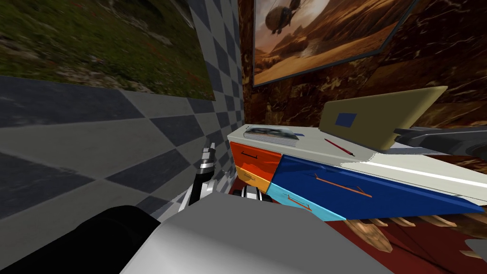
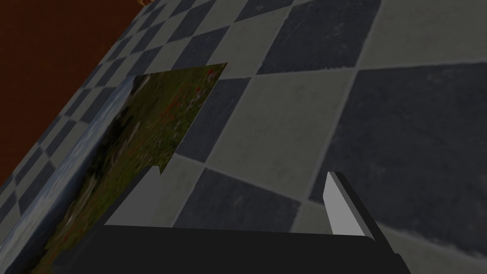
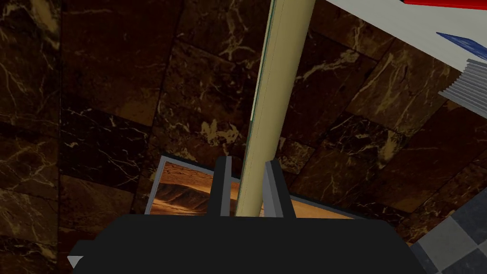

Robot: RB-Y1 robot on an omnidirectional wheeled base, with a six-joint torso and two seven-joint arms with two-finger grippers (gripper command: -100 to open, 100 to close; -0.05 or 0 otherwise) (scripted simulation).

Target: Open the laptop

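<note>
The laptop (image 1: 380,114) sits on the white-topped desk (image 1: 418,169) to my right, its back towards me, past the book (image 1: 272,133) and the red pen (image 1: 338,146). The right arm is plainly the nearer one, coming in from the right end of the desk. The right gripper (image 3: 248,164) is closed narrow on the tan lid (image 3: 278,95), one finger pressed to each face. The lid's edge runs straight away from the gripper as a thin slab, so I judge any further opening must swing about the hinge along the desk, not pull along that edge. The head view gives me the lid's raised slant and the blue patch on its back; the right wrist view gives the pinch itself. The left gripper (image 2: 242,175) hangs low on my left, fingers spread wide and empty.
</note>
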